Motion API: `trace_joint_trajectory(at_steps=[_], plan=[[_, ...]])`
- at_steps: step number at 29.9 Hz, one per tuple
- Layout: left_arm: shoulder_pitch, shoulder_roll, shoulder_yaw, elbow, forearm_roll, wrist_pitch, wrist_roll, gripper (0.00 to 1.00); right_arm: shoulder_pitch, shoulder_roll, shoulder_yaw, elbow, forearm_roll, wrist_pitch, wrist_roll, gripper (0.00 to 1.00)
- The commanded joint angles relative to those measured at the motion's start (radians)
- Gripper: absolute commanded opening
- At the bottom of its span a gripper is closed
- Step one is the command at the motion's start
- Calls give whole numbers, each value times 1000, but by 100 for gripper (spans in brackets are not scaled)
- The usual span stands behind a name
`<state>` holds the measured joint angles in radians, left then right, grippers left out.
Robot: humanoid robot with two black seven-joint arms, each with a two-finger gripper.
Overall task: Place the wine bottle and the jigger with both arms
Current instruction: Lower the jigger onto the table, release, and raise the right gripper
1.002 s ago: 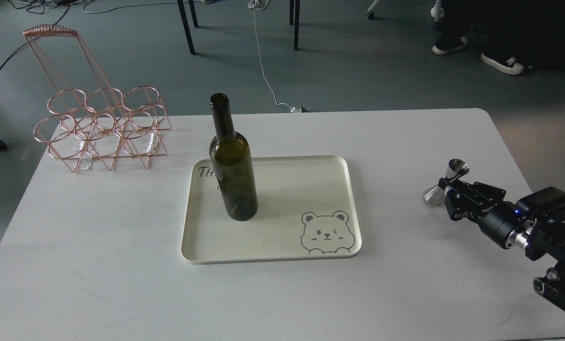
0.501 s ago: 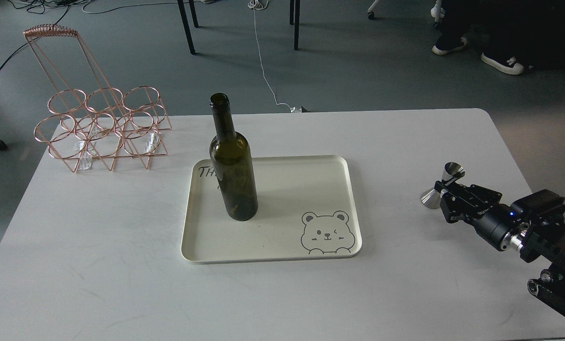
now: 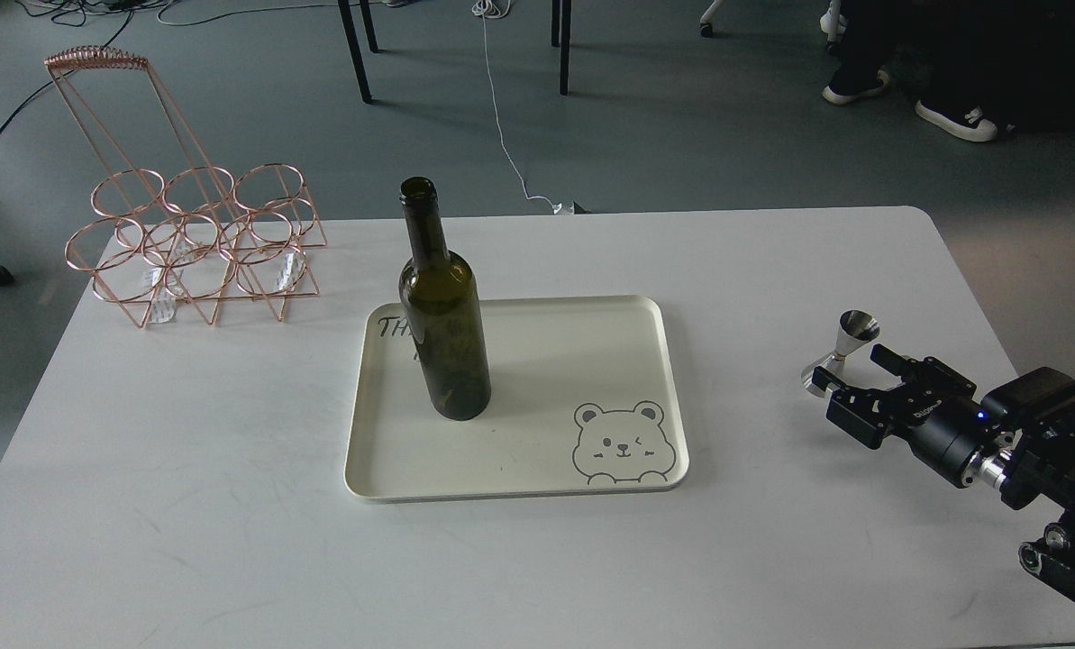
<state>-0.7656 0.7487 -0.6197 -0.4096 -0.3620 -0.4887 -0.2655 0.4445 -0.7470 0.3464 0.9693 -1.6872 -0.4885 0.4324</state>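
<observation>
The wine bottle (image 3: 443,333) is dark olive-green and stands upright on the left part of a cream tray (image 3: 591,460) with a bear drawing. The jigger (image 3: 842,350) is small and shiny and stands on the white table at the right, clear of the tray. My right gripper (image 3: 854,377) is open just in front of the jigger. Its fingers (image 3: 888,361) are spread on either side of the jigger's near side and do not grip it. My left arm is out of view.
A copper wire bottle rack (image 3: 190,243) stands at the table's back left corner. The table's right edge (image 3: 970,279) runs to the right of the jigger. Chair legs and a white cable are on the floor beyond the table.
My right gripper has opened and let go of the jigger, then drawn back a little toward me. The jigger now stands by itself on the table. The bottle has not moved.
</observation>
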Motion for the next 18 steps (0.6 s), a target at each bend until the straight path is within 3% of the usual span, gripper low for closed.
trace_joint_trajectory(at_steps=[1,9,12,15,18], plan=[[-1,3,0,0,0,0,9,99,16,-78,16,77,1,0,0,96],[-4,54,0,-5,46,0,17,99,244,-147,60,115,128,0,0,97],[-35,92,-2,-26,103,0,61,98,368,-134,54,101,286,0,-1,98],[-73,129,0,-67,164,0,68,98,459,-59,54,94,499,126,-10,98],[-112,170,0,-101,250,0,66,98,529,6,54,42,661,176,-14,98]])
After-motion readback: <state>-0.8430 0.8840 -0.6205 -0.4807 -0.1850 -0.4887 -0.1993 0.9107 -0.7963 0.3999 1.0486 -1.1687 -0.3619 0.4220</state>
